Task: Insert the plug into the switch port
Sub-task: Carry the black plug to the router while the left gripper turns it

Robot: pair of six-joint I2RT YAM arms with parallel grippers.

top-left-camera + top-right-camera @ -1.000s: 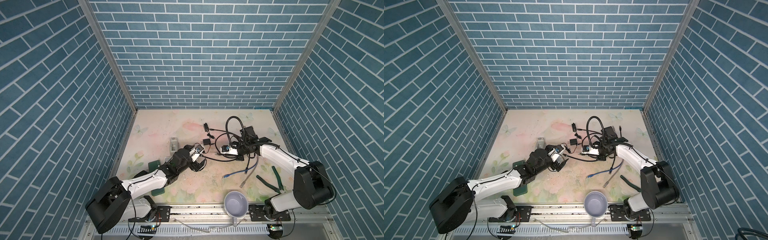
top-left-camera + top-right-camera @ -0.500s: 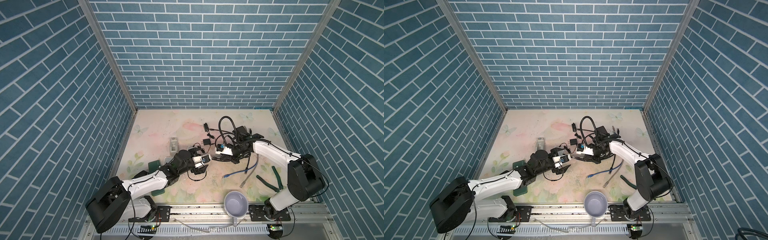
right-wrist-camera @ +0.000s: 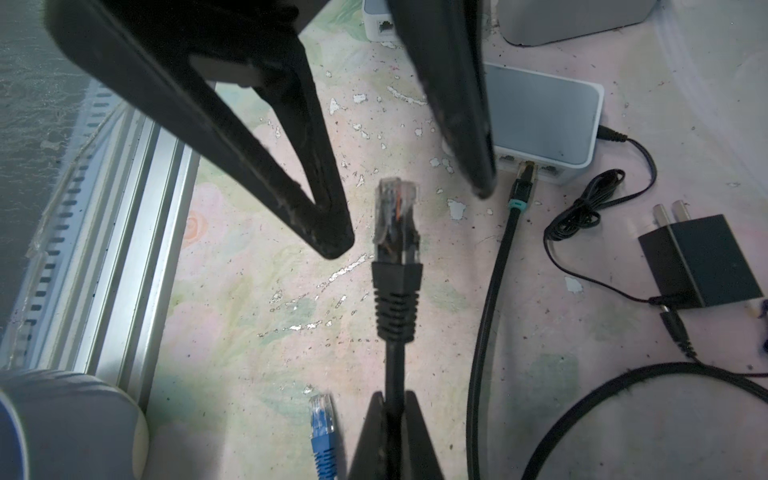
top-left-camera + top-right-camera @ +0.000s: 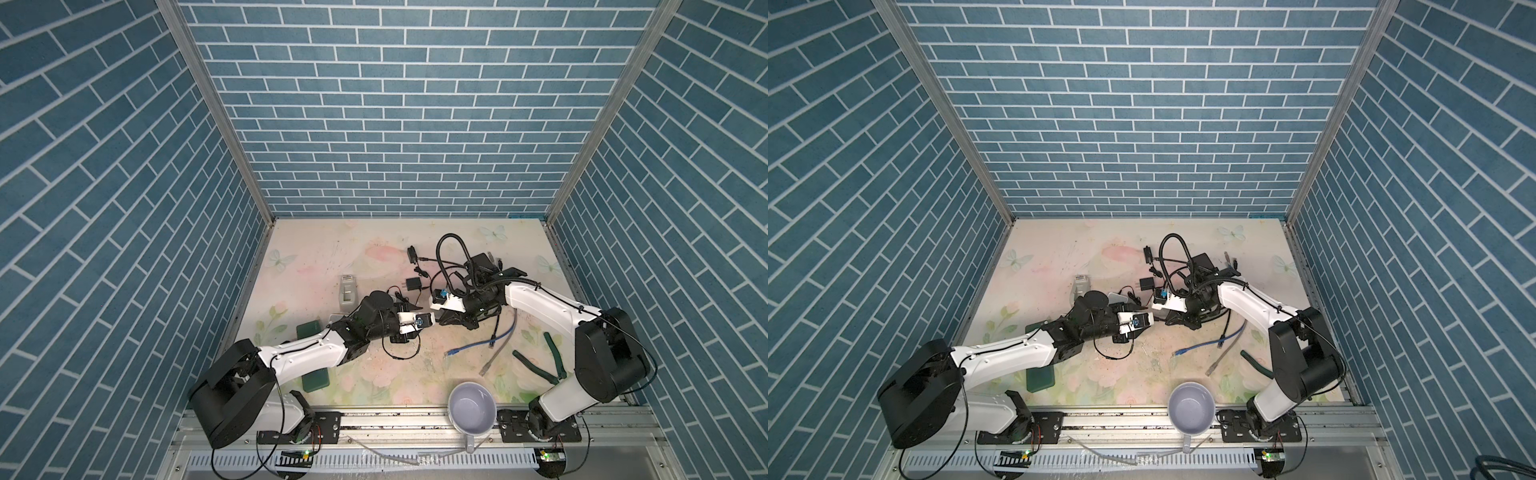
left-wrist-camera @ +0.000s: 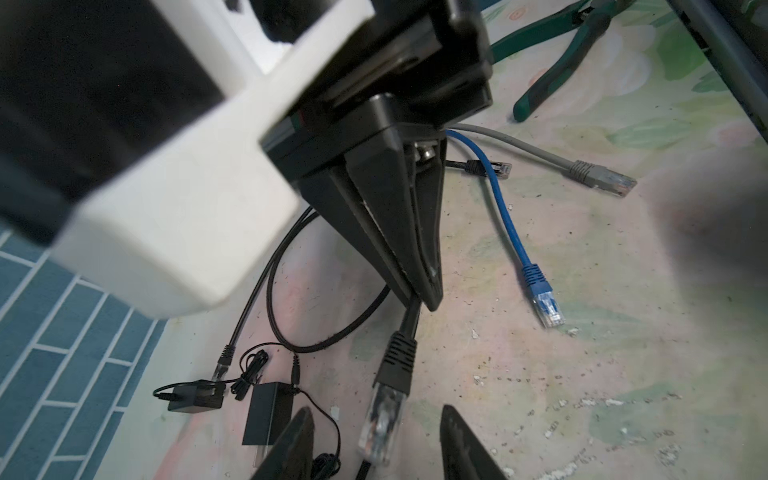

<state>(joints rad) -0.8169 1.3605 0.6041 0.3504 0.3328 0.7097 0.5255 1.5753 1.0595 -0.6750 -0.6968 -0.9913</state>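
Item: left gripper point(image 5: 376, 415), jaws narrowing around plug point(image 3: 395, 216), not yet touching. Right gripper point(image 3: 394, 399) clamps cable point(image 3: 392, 365). I read this as a handover starting.

2 white arms point(image 4: 299, 353) with black joints, thin black cables, tapered black fingers point(image 5: 395, 216).

Three walls, blue brick pattern, white mortar lines: back wall point(image 4: 382, 104), left wall point(image 4: 104, 187), right wall point(image 4: 685, 187). Silver metal posts point(image 4: 218, 112) at both back corners, leaning outward toward top. Floor: pale mat point(image 4: 316, 257) printed with faded pink flowers, green leaves, butterflies; surface speckled, scuffed, white flaking patches point(image 3: 347, 266) close up. Aluminium rail point(image 4: 395, 419) along front edge, slotted white strip point(image 4: 415, 459) beneath. Light even, soft.
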